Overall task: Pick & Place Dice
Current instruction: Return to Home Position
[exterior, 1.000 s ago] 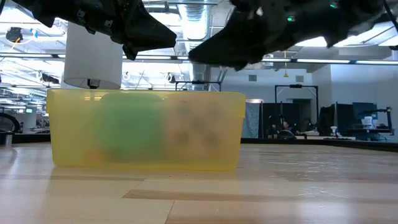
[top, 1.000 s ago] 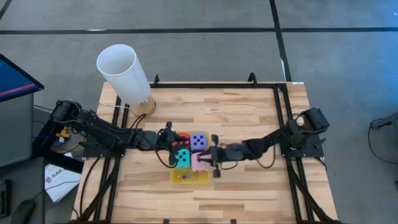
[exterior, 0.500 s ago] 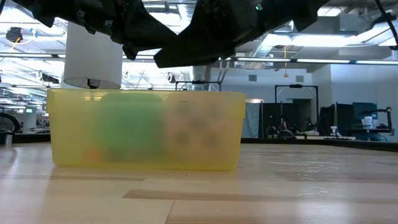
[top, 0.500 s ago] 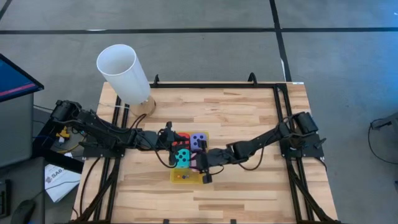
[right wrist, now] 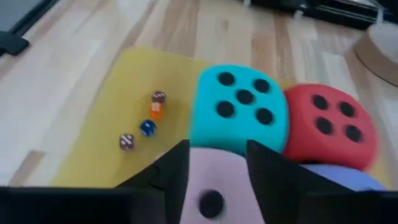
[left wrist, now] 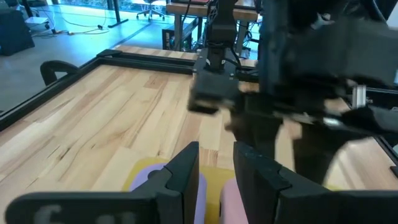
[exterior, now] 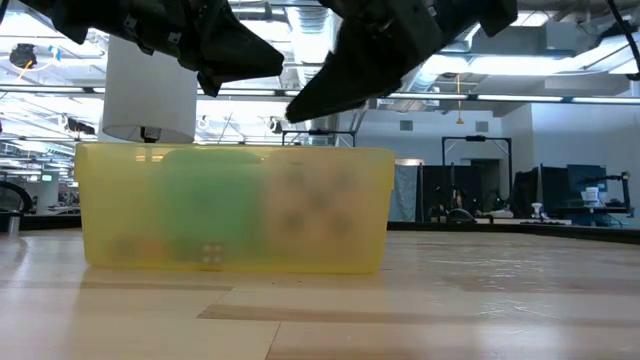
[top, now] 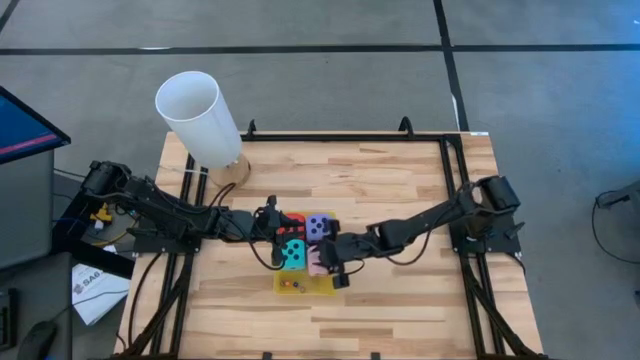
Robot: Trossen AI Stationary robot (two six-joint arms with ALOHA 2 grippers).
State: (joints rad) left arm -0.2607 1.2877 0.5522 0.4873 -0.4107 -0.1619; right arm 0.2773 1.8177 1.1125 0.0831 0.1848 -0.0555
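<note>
The placing looks done. All four big dice sit inside the yellow tray (right wrist: 124,87), packed two by two at one end of it. The cyan die (right wrist: 242,118) touches the red die (right wrist: 329,127) and the pink die (right wrist: 214,186), and the purple die (top: 320,227) fills the last corner of the block. A few tiny dice (right wrist: 148,127) lie loose on the tray's bare floor at its other end, just beside the cyan die. No die shows on the counter (top: 400,170) outside the tray.

The right claw (right wrist: 217,146) hangs above the tray, over the pink die. Its fingers are spread and carry nothing. The left claw (left wrist: 216,149) hovers at the tray's red-die end, clear of its rim. A narrow gap shows between its fingers, with nothing in it.

Judging from this, only the retreat is left. Both arms reach in over the tray and have yet to pull away from it to their resting poses. The right claw should lift clear of the pink die and the tray wall before swinging off.
</note>
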